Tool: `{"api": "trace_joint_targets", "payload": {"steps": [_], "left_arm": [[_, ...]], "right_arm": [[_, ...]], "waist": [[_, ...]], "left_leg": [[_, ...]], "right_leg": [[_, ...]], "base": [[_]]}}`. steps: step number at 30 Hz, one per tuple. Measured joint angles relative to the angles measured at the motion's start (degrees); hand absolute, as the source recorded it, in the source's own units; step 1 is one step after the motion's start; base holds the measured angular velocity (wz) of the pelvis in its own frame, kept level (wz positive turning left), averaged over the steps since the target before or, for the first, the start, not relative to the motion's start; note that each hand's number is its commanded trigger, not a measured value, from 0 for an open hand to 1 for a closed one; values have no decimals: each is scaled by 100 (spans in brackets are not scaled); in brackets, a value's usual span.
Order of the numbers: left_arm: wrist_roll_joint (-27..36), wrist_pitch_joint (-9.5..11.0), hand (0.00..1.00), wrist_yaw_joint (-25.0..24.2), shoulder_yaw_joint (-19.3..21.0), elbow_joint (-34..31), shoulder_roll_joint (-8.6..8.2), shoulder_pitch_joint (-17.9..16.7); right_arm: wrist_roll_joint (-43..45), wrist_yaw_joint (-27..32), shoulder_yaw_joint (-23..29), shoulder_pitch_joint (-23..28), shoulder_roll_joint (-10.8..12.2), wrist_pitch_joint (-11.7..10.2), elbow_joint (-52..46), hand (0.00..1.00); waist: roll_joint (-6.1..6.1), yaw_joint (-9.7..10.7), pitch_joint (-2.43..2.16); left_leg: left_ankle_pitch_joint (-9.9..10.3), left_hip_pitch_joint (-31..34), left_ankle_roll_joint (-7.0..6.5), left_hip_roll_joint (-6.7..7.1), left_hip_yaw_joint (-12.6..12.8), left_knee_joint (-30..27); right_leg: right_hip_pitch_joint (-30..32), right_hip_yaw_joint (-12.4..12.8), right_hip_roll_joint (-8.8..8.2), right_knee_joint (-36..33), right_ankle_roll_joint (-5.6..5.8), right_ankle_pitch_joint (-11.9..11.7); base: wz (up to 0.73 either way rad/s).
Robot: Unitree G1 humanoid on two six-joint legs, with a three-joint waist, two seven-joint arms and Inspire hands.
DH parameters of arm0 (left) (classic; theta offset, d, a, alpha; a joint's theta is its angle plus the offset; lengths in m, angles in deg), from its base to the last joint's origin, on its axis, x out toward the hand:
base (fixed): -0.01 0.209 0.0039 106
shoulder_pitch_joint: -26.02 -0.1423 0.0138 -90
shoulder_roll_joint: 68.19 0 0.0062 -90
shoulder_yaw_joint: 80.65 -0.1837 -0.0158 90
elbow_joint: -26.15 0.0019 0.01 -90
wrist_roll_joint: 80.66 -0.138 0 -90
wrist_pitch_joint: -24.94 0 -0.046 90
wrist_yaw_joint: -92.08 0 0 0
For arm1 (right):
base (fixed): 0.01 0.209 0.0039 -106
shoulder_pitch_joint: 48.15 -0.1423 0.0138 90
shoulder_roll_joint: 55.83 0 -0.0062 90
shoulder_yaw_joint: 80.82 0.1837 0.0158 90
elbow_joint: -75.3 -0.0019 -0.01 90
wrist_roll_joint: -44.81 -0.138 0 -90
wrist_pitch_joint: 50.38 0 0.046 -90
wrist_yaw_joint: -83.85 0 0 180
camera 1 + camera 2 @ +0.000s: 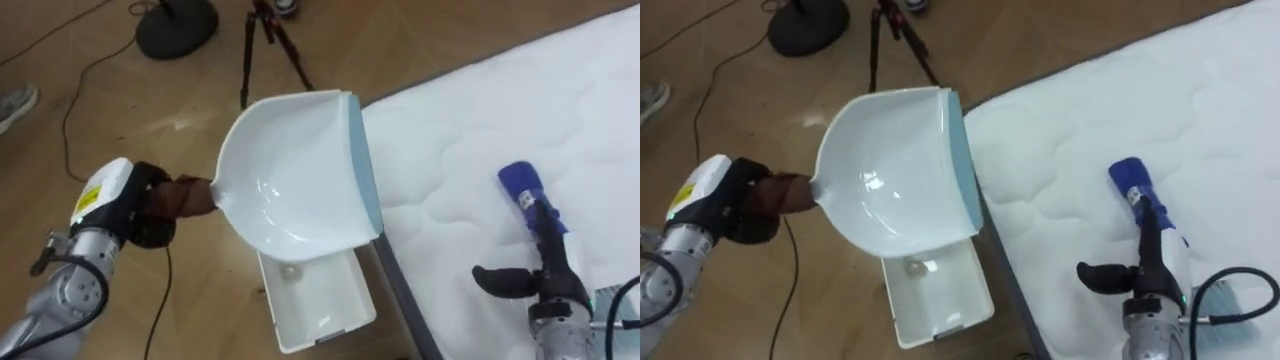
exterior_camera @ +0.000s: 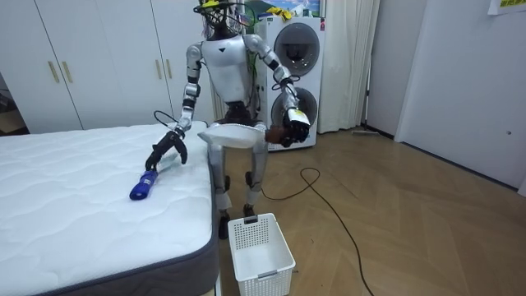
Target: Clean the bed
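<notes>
Two hands engaged: left hand (image 1: pixel 150 205) curled round the handle of the dustpan (image 1: pixel 290 180), held above white basket (image 1: pixel 320 300) beside mattress (image 1: pixel 480 110); right hand (image 1: pixel 545 285) above mattress, fingers open by blue brush (image 1: pixel 520 185)

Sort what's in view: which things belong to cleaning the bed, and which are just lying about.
Job: bed, white dustpan in the left hand, blue brush at the right hand, white basket.
Lying about: tripod, round black stand base, washing machine, wardrobes.
</notes>
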State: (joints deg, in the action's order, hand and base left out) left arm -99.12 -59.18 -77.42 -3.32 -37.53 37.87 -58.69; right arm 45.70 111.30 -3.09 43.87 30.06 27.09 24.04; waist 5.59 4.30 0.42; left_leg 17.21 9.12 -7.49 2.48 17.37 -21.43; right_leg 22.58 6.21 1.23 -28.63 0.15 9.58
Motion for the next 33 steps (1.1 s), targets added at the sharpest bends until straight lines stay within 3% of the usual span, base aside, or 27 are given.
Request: {"api": "trace_joint_targets", "payload": {"steps": [2, 3, 5, 6, 7, 8, 10, 11, 12, 15, 17, 19, 20, 21, 24, 27, 29, 31, 32, 33], "left_arm": [[0, 28, 100, 0, 25, -118, -92, -33], [7, 35, 100, 24, 162, -312, -233, -154], [36, 90, 100, 64, 274, -518, -392, -350], [35, 100, 100, 74, 331, -649, -448, -509], [33, 101, 100, 97, 362, -738, -468, -605], [35, 111, 100, 136, 426, -854, -508, -744], [73, 108, 100, 137, 429, -858, -725, -744], [106, 108, 100, 139, 433, -865, -770, -743], [255, 97, 100, 148, 444, -866, -870, -743], [568, 69, 100, 154, 484, -920, -967, -744], [683, 65, 100, 163, 520, -942, -1027, -748], [861, 65, 100, 177, 531, -943, -1116, -771], [999, 65, 100, 181, 541, -941, -1146, -802], [1121, 67, 100, 181, 549, -941, -1160, -843], [1396, 71, 100, 201, 591, -941, -1262, -898], [1447, 83, 100, 251, 591, -941, -1389, -1111], [1447, 83, 100, 254, 592, -941, -1440, -1282], [1445, 83, 100, 261, 608, -941, -1530, -1454], [1443, 82, 100, 264, 648, -941, -1585, -1563], [1443, 82, 100, 263, 652, -941, -1595, -1635]], "right_arm": [[-7, 4, 22, 78, -1, 5, -104, 0], [0, 4, 45, 139, 0, 5, -182, 0], [-14, 4, 34, 252, 20, 39, -327, 0], [-59, 5, -6, 326, 45, 89, -446, 0], [-80, 6, -7, 362, 60, 135, -540, 0], [-96, 45, 6, 389, 101, 156, -645, 0], [-245, 193, 73, 395, 115, 187, -649, 0], [-266, 223, 84, 389, 117, 187, -672, 0], [-266, 246, 91, 381, 117, 173, -738, 0], [-261, 235, 57, 384, 199, 85, -785, 0], [-267, 202, 56, 385, 237, 80, -845, 0], [-262, 137, 52, 377, 239, 73, -905, 0], [-262, 88, 35, 356, 248, 59, -906, 0], [-265, 39, 37, 369, 251, 54, -906, 0], [-317, 27, 109, 407, 276, -7, -920, 0], [-311, 48, 266, 583, 450, -123, -1028, 0], [-307, 10, 281, 666, 477, -188, -1043, 0], [-301, -31, 382, 749, 489, -188, -1162, 0], [-250, -84, 461, 752, 525, -190, -1223, 0], [-196, -152, 471, 752, 533, -196, -1249, 0]], "waist": [[-77, 18, -20], [-102, 8, -12], [-144, -17, -2], [-198, -105, -2], [-214, -158, -9], [-237, -231, 1], [-298, -313, -10], [-313, -333, -13], [-331, -403, -18], [-416, -613, 0], [-470, -595, 27], [-469, -619, 26], [-469, -629, 26], [-462, -566, 17], [-537, -268, -15], [-617, -230, -81], [-643, -187, -94], [-631, -195, -87], [-623, -210, -75], [-629, -248, -57]], "left_leg": [[6, -181, -2, 4, 52, 76], [10, -294, -4, -20, 114, 109], [10, -516, -4, -78, 274, 221], [8, -699, -7, -140, 656, 366], [8, -770, -7, -186, 863, 450], [15, -816, -23, -269, 1295, 595], [7, -1040, -34, -292, 1999, 823], [6, -1069, -36, -292, 2174, 845], [5, -1101, -36, -292, 2529, 847], [6, -1115, -35, -291, 3154, 833], [3, -1094, -28, -307, 3416, 774], [-16, -1072, 5, -336, 3361, 733], [-31, -1066, 30, -375, 3215, 678], [-50, -1071, 61, -419, 3073, 665], [-107, -1083, 154, -514, 3081, 677], [-198, -1141, 221, -659, 3203, 659], [-252, -1212, 269, -719, 3176, 615], [-275, -1224, 298, -711, 2705, 579], [-287, -1221, 320, -672, 2252, 553], [-293, -1205, 332, -576, 1485, 500]], "right_leg": [[-120, 35, 48, 66, 8, -50], [-239, 207, 147, 216, 41, -144], [-415, 305, 265, 455, 30, -329], [-507, 152, 307, 656, -43, -488], [-555, -16, 289, 733, -91, -605], [-576, -539, 212, 661, -148, -600], [-680, -1240, -180, -360, -12, 40], [-750, -1362, -328, -572, 23, 185], [-963, -1632, -665, -787, 120, 352], [-1530, -2056, -1275, -454, 276, 440], [-1615, -2155, -1366, -29, 404, 490], [-1653, -2218, -1329, 322, 443, 501], [-1662, -2219, -1299, 439, 526, 454], [-1669, -2204, -1238, 480, 480, 396], [-1657, -2168, -1131, 534, 390, 390], [-1684, -1992, -932, 710, 281, 291], [-1761, -1890, -823, 847, 222, 198], [-1762, -1701, -713, 881, 157, 155], [-1743, -1541, -633, 880, 120, 133], [-1731, -1295, -527, 879, 71, 108]], "base": [[-61], [-78], [-114], [-147], [-160], [-139], [-131], [-130], [-113], [-137], [-109], [-111], [-99], [-85], [-30], [-35], [-39], [-61], [-86], [-125]]}}
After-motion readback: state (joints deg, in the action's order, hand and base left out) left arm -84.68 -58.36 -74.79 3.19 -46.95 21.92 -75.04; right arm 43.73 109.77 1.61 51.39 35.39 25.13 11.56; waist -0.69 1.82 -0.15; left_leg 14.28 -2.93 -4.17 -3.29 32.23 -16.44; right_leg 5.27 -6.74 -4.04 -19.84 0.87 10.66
